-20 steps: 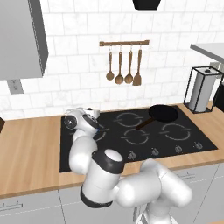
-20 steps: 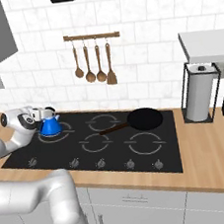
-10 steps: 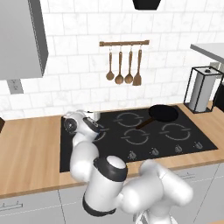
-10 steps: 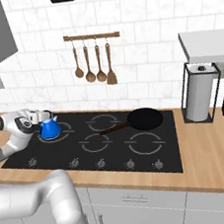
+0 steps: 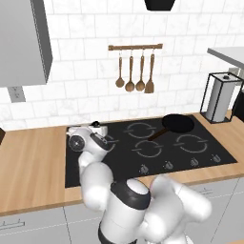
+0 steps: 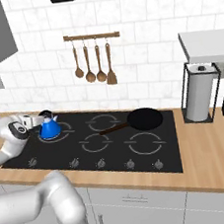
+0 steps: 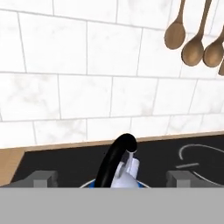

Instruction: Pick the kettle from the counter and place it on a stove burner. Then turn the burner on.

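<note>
Since the kettle [image 6: 50, 128] already stands on the black cooktop [image 6: 139, 155] at its far left corner, over a ring there, the gripper [image 7: 111, 178] sits level with it, kettle at twelve o'clock between spread fingers [image 7: 43, 178]; released, I judge, the handle arching edge-on toward me

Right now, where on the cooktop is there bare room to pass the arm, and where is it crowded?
Free: the front-right ring and the centre ring. Crowded: the back left, where the kettle sits by the pincer, and the back right, under the pan, whose handle reaches toward the centre.
</note>
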Robot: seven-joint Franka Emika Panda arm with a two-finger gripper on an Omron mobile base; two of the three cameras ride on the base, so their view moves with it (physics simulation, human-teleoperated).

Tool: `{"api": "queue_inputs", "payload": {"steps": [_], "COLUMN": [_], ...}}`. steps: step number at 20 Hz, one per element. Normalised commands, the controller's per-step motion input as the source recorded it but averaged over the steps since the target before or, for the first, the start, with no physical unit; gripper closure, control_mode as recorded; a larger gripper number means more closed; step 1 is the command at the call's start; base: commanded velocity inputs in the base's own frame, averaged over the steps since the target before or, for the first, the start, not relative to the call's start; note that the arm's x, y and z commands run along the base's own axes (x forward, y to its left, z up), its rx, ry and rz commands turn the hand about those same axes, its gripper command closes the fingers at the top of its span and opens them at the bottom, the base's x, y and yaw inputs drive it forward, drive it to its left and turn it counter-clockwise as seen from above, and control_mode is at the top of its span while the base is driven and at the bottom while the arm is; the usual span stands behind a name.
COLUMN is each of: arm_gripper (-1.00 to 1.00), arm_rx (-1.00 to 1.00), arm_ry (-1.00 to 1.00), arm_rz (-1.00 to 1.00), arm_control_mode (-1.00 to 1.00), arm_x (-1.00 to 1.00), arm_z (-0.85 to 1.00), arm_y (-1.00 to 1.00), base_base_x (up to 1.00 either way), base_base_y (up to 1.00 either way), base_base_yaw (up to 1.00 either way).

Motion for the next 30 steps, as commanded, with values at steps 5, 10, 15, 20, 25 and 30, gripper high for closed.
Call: {"api": "queue_inputs", "payload": {"steps": [5,10,15,20,25,30], "arm_gripper": [-1.0,-1.0,-1.0,-1.0,-1.0,-1.0], "arm_rx": [0.0,0.03,0.01,0.02,0.16,0.05], "arm_ry": [0.08,0.38,0.56,0.46,0.08,0.0], "arm_rz": [0.0,0.02,0.07,0.18,0.06,-0.01], "arm_control_mode": [-1.0,-1.0,-1.0,-1.0,-1.0,-1.0], "arm_x": [-0.45,-0.89,-0.93,-0.11,0.0,-0.23], "arm_z": [0.46,0.19,-0.21,-0.58,-0.37,-0.51], "arm_y": [0.47,0.23,0.02,-0.28,-0.27,0.0], "base_base_x": [0.0,0.0,0.0,0.0,0.0,0.0], "base_base_y": [0.0,0.0,0.0,0.0,0.0,0.0], "base_base_yaw": [0.0,0.0,0.0,0.0,0.0,0.0]}}
